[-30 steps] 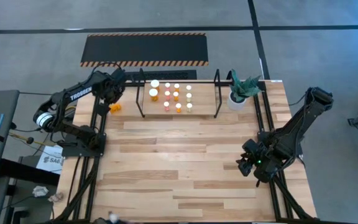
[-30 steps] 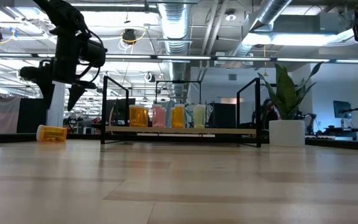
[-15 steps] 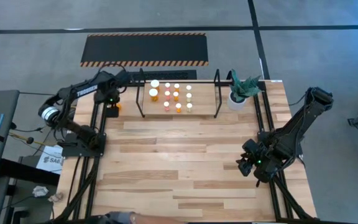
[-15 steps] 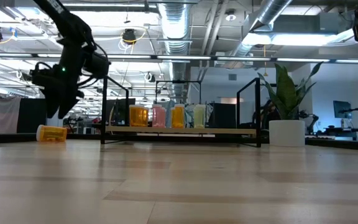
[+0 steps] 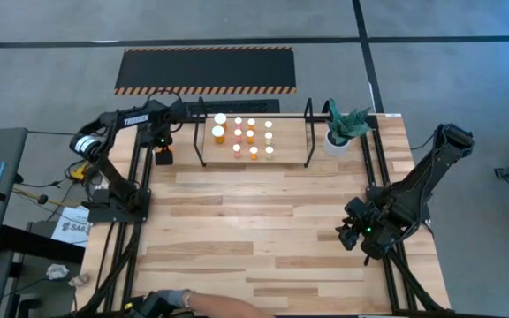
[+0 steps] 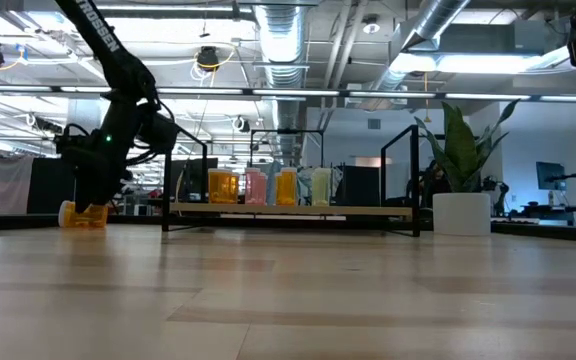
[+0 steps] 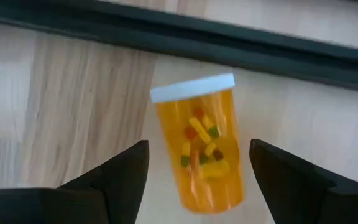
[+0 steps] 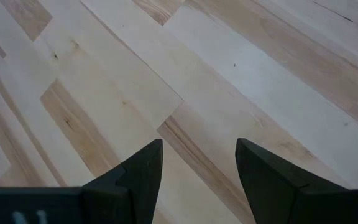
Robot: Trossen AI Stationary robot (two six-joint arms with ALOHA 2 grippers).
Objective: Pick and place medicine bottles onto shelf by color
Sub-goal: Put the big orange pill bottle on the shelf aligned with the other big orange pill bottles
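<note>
An orange medicine bottle (image 7: 199, 149) with a white cap (image 7: 191, 88) lies on its side on the table, left of the shelf (image 5: 201, 134); the low view shows this bottle (image 6: 81, 214) too. My left gripper (image 7: 197, 155) is open and points down over it, one finger on either side of the body, with a gap at each. The high view shows that gripper (image 5: 161, 148) at the far left. Several bottles (image 5: 241, 137) stand upright on the shelf floor (image 6: 288, 210). My right gripper (image 5: 350, 234) waits open above the table's right side.
A white pot with a green plant (image 5: 341, 129) stands right of the shelf at the far edge. A black-and-yellow mat (image 5: 206, 69) lies on the floor beyond the table. A person's hand (image 5: 184, 302) shows at the near edge. Bare wood (image 5: 263, 221) fills the table's middle.
My left gripper has come down and a little toward the near edge, onto the lying orange bottle, rolling about its own axis as it sank; it stays open. The bottle has not moved. A person's hand has come into view at the near edge.
</note>
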